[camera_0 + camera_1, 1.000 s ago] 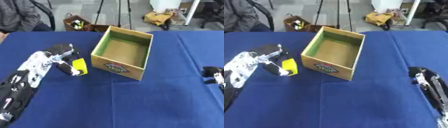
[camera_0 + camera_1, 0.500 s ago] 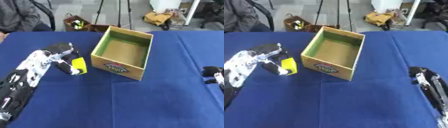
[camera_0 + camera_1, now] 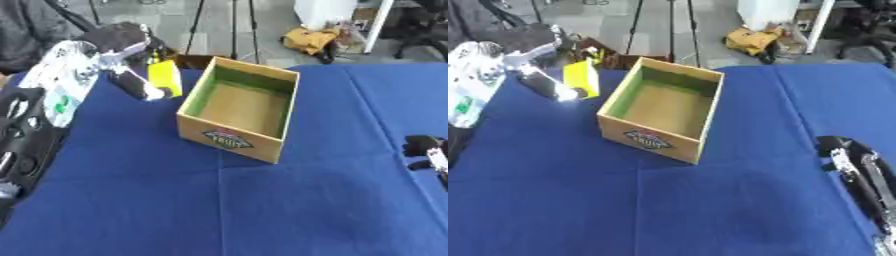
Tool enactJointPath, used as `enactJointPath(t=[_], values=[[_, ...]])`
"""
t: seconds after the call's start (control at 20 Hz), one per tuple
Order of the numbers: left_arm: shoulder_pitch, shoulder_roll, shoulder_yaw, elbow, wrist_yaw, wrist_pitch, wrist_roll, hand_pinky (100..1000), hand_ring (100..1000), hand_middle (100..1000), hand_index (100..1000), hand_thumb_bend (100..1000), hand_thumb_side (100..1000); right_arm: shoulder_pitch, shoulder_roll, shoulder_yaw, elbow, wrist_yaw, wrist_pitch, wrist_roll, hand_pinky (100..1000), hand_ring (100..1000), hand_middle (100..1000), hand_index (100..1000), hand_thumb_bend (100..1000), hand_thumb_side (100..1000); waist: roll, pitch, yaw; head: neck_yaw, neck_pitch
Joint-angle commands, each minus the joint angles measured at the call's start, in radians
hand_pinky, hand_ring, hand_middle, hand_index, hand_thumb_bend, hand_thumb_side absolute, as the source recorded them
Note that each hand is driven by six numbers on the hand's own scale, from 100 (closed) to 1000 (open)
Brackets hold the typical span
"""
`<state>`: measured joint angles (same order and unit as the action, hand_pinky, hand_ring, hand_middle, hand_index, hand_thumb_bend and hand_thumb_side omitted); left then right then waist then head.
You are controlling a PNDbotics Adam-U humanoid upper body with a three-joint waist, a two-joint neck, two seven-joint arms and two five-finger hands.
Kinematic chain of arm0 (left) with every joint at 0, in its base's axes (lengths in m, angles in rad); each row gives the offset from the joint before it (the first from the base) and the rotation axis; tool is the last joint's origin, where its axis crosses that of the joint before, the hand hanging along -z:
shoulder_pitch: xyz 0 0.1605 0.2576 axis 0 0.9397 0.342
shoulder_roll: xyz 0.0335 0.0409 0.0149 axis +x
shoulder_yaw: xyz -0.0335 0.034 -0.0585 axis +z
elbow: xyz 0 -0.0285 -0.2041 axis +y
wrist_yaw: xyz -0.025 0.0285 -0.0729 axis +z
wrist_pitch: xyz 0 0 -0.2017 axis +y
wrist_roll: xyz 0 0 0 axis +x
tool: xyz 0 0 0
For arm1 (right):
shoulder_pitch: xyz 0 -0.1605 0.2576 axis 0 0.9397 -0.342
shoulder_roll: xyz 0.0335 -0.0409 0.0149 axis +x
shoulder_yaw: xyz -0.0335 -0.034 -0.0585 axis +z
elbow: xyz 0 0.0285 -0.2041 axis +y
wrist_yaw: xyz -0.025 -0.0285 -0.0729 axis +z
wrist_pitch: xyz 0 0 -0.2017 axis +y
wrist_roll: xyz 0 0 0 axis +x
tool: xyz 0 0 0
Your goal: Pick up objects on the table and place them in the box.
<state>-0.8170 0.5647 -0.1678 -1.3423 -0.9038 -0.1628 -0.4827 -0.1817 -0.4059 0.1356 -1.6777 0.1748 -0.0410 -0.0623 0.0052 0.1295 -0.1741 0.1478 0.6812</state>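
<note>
An open cardboard box [image 3: 238,111] with a green inner lining stands on the blue table [image 3: 219,200], its inside bare. My left hand [image 3: 118,55] is lifted above the table left of the box, fingers curled round a small yellow object [image 3: 164,77] that hangs just outside the box's left wall. My right hand [image 3: 852,162] hovers at the right edge of the table, fingers straight and holding nothing.
Beyond the table's far edge are tripod legs [image 3: 199,27], a yellow bag [image 3: 315,37] on the floor and a seated person's dark sleeve [image 3: 26,35] at the upper left.
My left hand has risen from the table with the yellow object and carried it up and toward the box's left side. The camera view has also shifted.
</note>
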Motion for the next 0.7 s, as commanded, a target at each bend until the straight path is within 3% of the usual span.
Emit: enactJointPath(t=[0.05,0.4,0.5,0.7], values=[[-0.027,0.013,0.009,0.005,-0.004,-0.005,0.003,432,360,286,503,421,380,-0.013,-0.015,-0.008,-0.007,-0.005,-0.001,0.001,615,721,661,785,100,980,-0.001,-0.011,0.0,-0.001,-0.011],[-0.04,0.001,0.002,0.018,-0.006,-0.012,0.009,441,367,301,507,423,379,-0.015,-0.013,-0.003,-0.008,-0.005,-0.002,0.004,615,721,661,784,100,980,-0.004,-0.01,-0.009,0.013,-0.015],[-0.077,-0.036,-0.021,0.051,-0.02,-0.018,0.028,439,366,299,504,423,377,-0.025,-0.006,0.008,-0.009,-0.008,-0.004,0.014,615,721,661,784,100,980,-0.008,-0.006,-0.035,0.042,-0.023],[-0.159,-0.13,-0.034,0.144,-0.075,-0.009,0.067,438,366,298,501,425,377,-0.032,-0.004,0.011,-0.009,-0.009,-0.004,0.019,615,721,661,784,100,981,-0.007,0.003,-0.045,0.05,-0.034]])
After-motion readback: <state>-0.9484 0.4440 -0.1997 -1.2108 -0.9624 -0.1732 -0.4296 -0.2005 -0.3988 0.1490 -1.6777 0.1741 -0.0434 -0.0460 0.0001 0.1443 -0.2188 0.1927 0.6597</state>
